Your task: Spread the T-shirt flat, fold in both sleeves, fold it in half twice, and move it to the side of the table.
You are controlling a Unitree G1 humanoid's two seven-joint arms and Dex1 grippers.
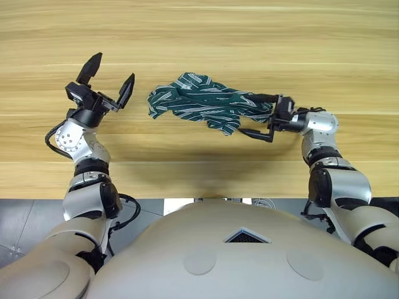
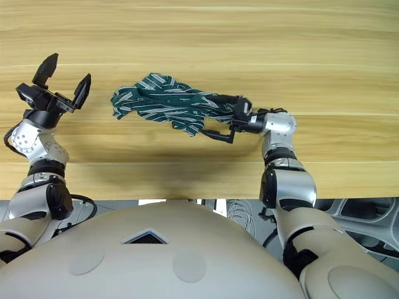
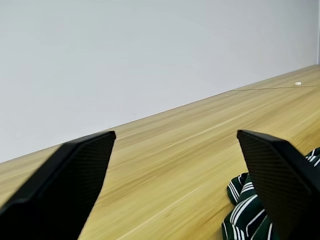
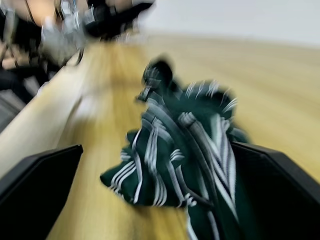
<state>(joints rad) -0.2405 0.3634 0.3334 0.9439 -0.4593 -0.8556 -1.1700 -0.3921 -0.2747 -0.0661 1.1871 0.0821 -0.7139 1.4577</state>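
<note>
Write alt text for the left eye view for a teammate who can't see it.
A crumpled dark green T-shirt with white stripes lies bunched on a light wooden table. The right gripper is open at its right end, a finger on each side of the cloth; the left gripper is open to its left, apart from it.

Silver arms (image 1: 78,140), black joints (a looping cable (image 1: 129,208)), pointed black fingers (image 1: 92,66).
</note>
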